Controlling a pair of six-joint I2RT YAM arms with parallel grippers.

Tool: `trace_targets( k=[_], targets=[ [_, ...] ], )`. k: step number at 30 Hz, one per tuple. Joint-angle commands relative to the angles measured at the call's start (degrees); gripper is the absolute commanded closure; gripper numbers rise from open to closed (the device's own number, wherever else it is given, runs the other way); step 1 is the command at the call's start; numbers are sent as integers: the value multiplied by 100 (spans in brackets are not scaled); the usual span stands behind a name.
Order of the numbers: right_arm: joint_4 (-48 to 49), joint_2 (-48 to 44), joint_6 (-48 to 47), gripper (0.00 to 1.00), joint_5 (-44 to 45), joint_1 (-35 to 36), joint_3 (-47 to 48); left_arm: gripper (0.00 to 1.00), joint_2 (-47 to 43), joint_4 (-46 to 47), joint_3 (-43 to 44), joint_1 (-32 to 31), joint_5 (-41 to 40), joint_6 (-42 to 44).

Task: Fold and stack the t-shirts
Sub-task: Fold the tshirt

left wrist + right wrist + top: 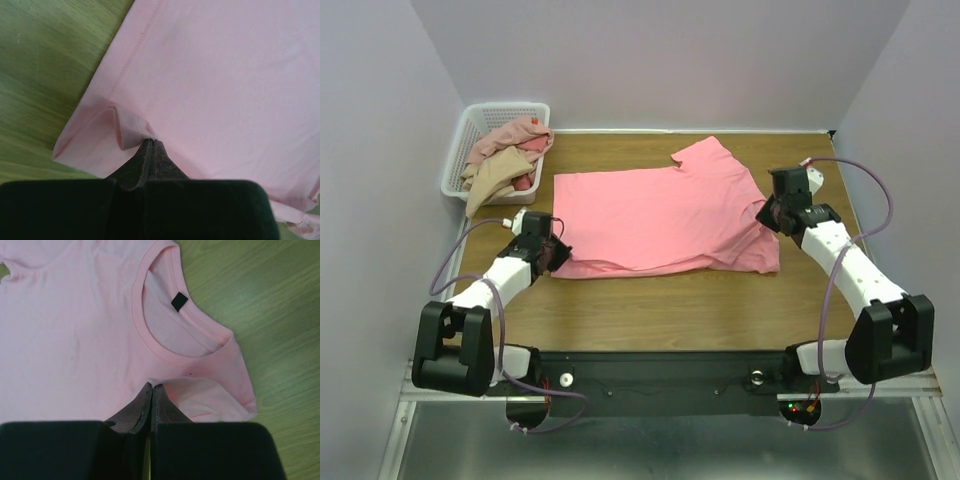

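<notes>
A bright salmon-pink t-shirt (660, 215) lies spread across the wooden table, its near long side folded over. At the shirt's left end my left gripper (556, 252) is shut on a pinch of the hem corner (131, 131). At the right end, beside the neckline (165, 347), my right gripper (769, 213) is shut on a fold of the shoulder cloth (200, 390). In both wrist views the jaws meet with fabric drawn up at their tips. Other t-shirts (510, 160) in dusty pink, rose and tan lie heaped in the basket.
A white lattice basket (466, 140) stands at the back left corner, a tan shirt hanging over its front rim. Bare wood (670, 305) runs between the shirt and the arm bases. Pale walls close in the table on three sides.
</notes>
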Motion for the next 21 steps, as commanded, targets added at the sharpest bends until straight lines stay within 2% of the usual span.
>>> trace_targets(
  k=[1,21],
  targets=[
    [434,260,-248,99,152,-46,405,100,173,82,423,241,-103,214],
    [926,1745,-767,99,266,-37,1398,100,1219,601,995,453,-103,680]
  ],
)
